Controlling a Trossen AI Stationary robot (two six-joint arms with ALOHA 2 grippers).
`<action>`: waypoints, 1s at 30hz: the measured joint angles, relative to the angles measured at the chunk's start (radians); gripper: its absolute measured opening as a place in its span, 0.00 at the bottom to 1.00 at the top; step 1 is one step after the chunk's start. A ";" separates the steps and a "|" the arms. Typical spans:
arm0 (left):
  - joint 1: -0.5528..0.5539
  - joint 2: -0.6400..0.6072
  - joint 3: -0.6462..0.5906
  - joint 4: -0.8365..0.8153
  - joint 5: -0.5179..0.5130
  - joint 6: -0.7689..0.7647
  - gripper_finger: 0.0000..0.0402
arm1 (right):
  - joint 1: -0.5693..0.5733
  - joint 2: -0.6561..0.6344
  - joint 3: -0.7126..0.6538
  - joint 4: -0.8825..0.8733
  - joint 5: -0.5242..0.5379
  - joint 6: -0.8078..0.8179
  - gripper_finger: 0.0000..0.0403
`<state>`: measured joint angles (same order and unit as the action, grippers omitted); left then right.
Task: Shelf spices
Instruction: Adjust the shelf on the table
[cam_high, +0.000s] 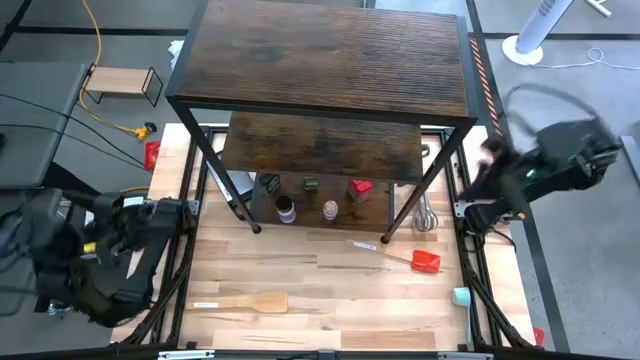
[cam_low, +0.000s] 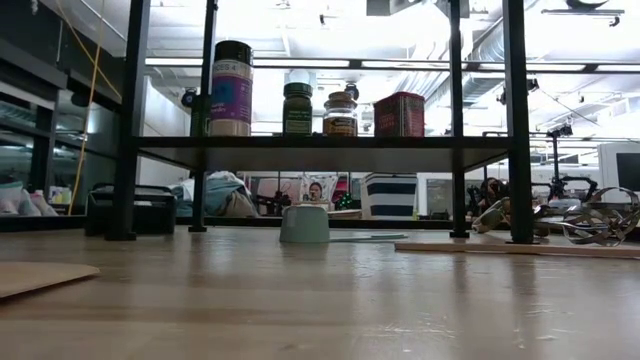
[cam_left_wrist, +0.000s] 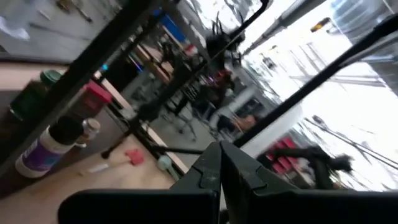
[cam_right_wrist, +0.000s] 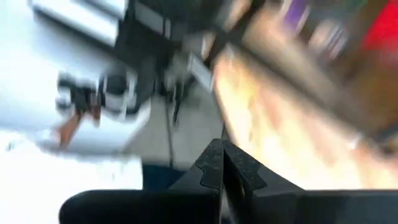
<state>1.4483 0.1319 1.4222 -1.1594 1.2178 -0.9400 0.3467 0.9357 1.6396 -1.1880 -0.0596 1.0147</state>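
Your left gripper and right gripper are sitting off the worktop at nine and three o'clock, jaws closed, empty; four spice jars are standing on the shelf.

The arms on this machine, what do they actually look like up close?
Both are dark, nearly black, built of chunky jointed segments with black cables running along them. The left arm carries small yellow markings; the right arm shows a tiny green light. Each ends in an end effector of two flat black fingers with stepped inner edges: the left end effector and the right end effector look alike.
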 joint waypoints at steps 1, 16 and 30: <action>0.015 0.001 0.039 -0.030 0.008 0.000 0.00 | 0.026 0.016 -0.025 0.012 -0.037 0.007 0.00; 0.023 0.025 0.016 0.045 -0.028 0.025 0.00 | 0.569 0.165 -0.184 0.451 0.254 0.154 0.00; 0.208 0.130 -0.377 0.970 -0.223 -0.202 0.00 | 0.583 0.211 -0.184 0.570 0.657 0.058 0.00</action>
<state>1.6562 0.2621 1.0449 -0.1891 0.9948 -1.1421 0.9295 1.1465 1.4555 -0.6178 0.5973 1.0725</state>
